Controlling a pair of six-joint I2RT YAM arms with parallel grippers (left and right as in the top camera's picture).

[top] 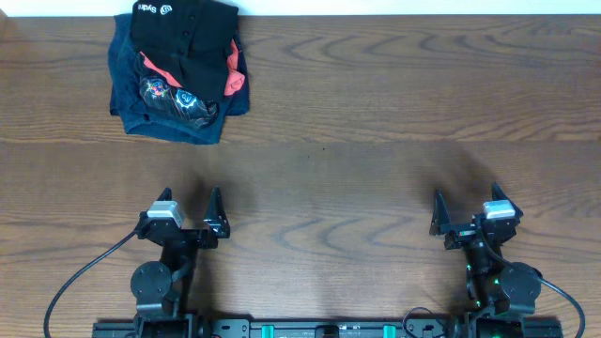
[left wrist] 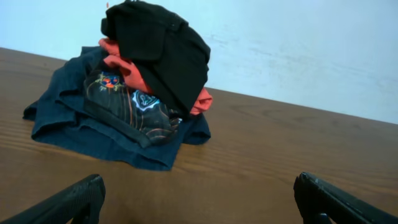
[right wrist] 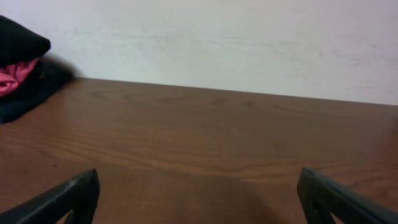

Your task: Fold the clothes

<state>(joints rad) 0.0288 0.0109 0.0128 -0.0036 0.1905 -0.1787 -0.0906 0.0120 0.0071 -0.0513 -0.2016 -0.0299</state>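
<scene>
Three garments make one pile at the far left of the worktop (top: 376, 141): one black garment (top: 183, 33) on top, one red shirt (top: 165, 68), one navy shirt (top: 131, 94) beneath; the left gripper (top: 191, 208) and right gripper (top: 466, 207) gape wide, empty, well apart from it.

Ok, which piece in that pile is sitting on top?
The black garment with the small white logo. It drapes over the red shirt, and the navy shirt with the graphic print lies at the bottom.

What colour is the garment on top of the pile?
Black garment; clearest in the left wrist view.
</scene>
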